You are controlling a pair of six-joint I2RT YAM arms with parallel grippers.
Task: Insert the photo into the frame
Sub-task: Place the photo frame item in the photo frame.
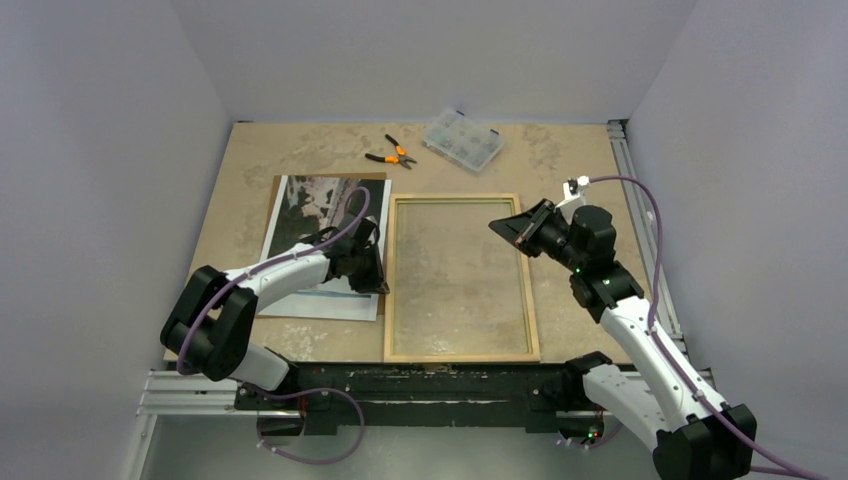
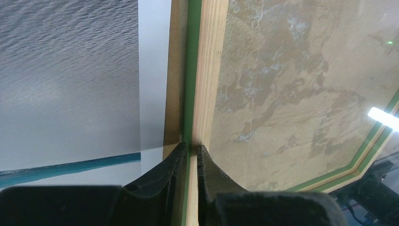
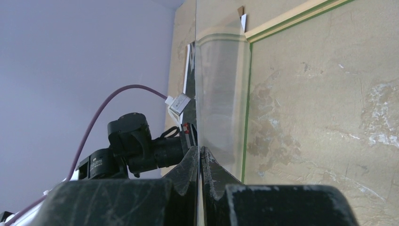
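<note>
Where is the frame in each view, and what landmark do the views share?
Top external: the frame lies flat, centre.
Left wrist: its wood rail runs upright mid-picture.
Right wrist: a green-lined rail crosses the upper right, beyond the clear pane in the right gripper.
Shared landmark: the left gripper on the frame's left rail; its arm shows in right wrist.

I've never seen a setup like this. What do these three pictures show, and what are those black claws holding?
Two robot arms are bolted to the near edge of a table. The wide picture looks down from above and behind them; the other two come from wrist cameras, each showing its own black fingers. On the table lie a wooden frame, back up, a photo on a brown board, orange-handled pliers and a clear plastic box. The left gripper appears to pinch the frame's left rail; the right gripper pinches a thin clear pane.
</note>
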